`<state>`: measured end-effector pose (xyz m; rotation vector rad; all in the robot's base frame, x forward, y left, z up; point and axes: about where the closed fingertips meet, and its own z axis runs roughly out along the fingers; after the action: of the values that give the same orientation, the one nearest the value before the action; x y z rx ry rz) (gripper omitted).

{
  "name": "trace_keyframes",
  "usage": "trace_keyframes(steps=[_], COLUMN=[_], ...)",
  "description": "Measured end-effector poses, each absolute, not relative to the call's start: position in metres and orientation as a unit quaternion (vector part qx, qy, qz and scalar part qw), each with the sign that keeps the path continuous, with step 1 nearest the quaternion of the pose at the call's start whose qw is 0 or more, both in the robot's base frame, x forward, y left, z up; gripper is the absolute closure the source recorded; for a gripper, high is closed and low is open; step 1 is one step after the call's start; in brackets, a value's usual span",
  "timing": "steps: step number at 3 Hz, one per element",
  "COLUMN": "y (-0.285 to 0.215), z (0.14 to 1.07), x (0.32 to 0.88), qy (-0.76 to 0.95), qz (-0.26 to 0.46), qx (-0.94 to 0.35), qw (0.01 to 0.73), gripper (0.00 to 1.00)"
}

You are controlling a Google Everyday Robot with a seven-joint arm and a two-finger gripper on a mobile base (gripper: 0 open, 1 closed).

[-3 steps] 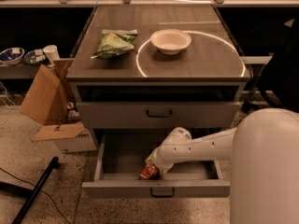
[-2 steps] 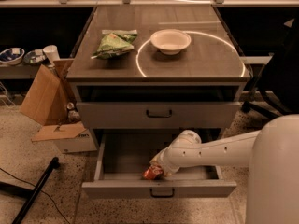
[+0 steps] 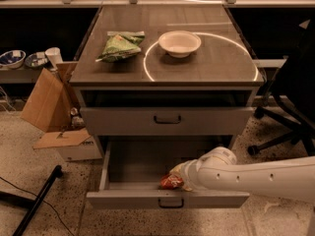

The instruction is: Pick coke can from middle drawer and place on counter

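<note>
The coke can (image 3: 170,182) is a small red can lying near the front wall of the open middle drawer (image 3: 128,163), right of its middle. My gripper (image 3: 183,177) sits at the end of the white arm (image 3: 256,177) that reaches in from the right, and it is right at the can's right end, touching or covering it. The counter (image 3: 211,58) is the wood-grain cabinet top above, with a bright ring of light on it.
A white bowl (image 3: 179,43) and a green snack bag (image 3: 120,45) sit on the counter. The drawer above (image 3: 167,120) is closed. Cardboard boxes (image 3: 49,107) stand at the cabinet's left, a black chair (image 3: 290,107) at its right, and a dark pole (image 3: 37,200) lies on the floor.
The arm has drawn back to the right, and the red can now shows a little farther right in the drawer, still at the gripper's end.
</note>
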<state>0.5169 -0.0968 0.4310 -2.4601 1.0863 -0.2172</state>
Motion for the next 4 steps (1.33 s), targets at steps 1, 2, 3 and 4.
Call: trace_keyframes(steps=[1,2,3,4], y=[-0.12,-0.141,-0.159,-0.166], z=[0.452,0.481,0.522,0.561], x=[0.507,0.5,0.492,0.485], qy=[0.425,0.452,0.47,0.482], qz=[-0.097,-0.119,-0.148,-0.173], qx=[-0.866,-0.845,-0.83,-0.817], qw=[0.245,0.259,0.262,0.267], gripper=[1.0,1.0,1.0,1.0])
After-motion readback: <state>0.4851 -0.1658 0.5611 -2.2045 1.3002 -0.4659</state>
